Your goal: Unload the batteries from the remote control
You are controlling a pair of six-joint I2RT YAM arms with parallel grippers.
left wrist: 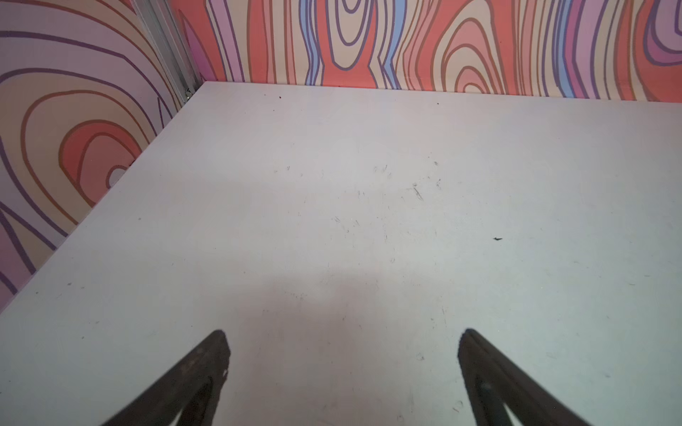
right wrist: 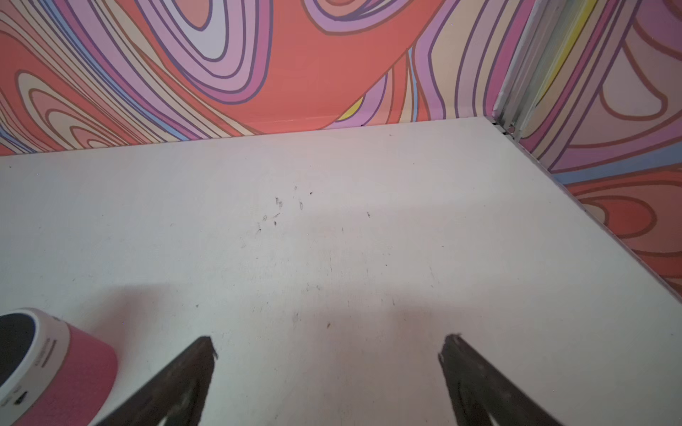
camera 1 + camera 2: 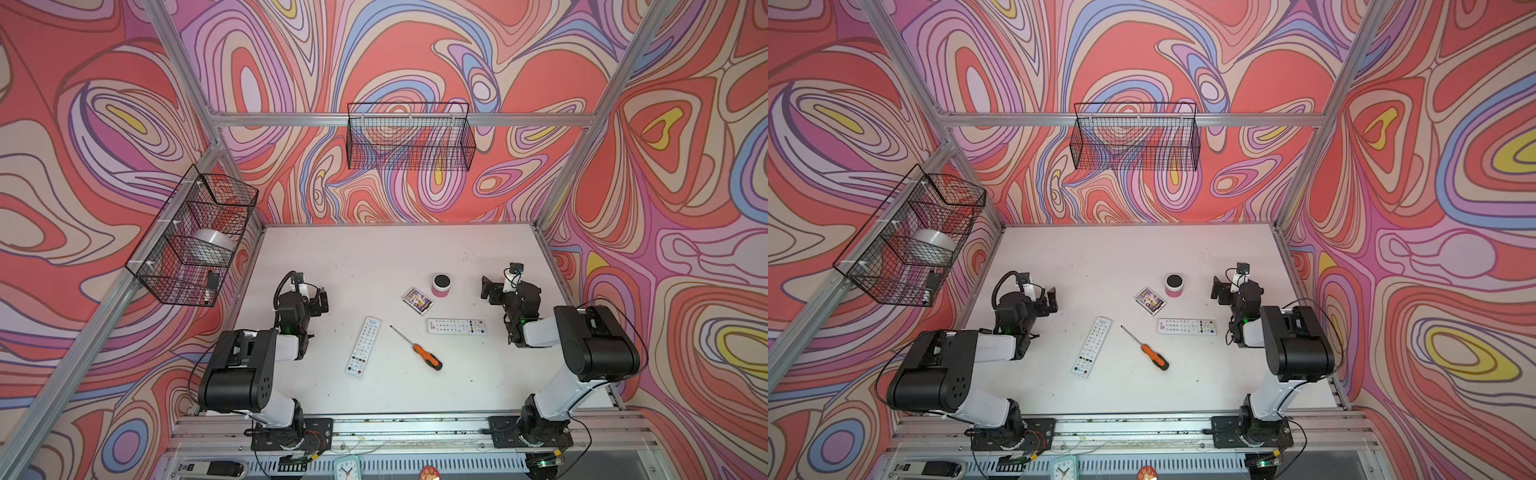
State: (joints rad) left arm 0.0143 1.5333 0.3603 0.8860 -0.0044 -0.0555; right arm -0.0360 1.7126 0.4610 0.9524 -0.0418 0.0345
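**A:** How do the pincers stand?

**B:** In a top view the left gripper [image 3: 321, 300] hovers at about 9 o'clock of the table [image 3: 374, 257]. Its wrist view shows both fingers [image 1: 199, 372] spread wide with only bare tabletop between them. The right gripper [image 3: 488, 291], at about 3 o'clock, gapes just as wide and grips nothing. The pink speaker [image 2: 59, 369] stands near one of its fingers, apart from it.

**A:** And the batteries?

**B:** Hidden. Both remotes lie buttons up, so I cannot tell which holds them. The left remote [image 3: 363, 347] lies at 9 o'clock of the screwdriver [image 3: 417, 350], its length running from 1 to 7. The right remote [image 3: 456, 326] lies at 2 o'clock of it, running from 3 to 9 (neither touches the tool). The screwdriver's tip points to about 10. A card pack [image 3: 417, 301] lies at its 12 o'clock.
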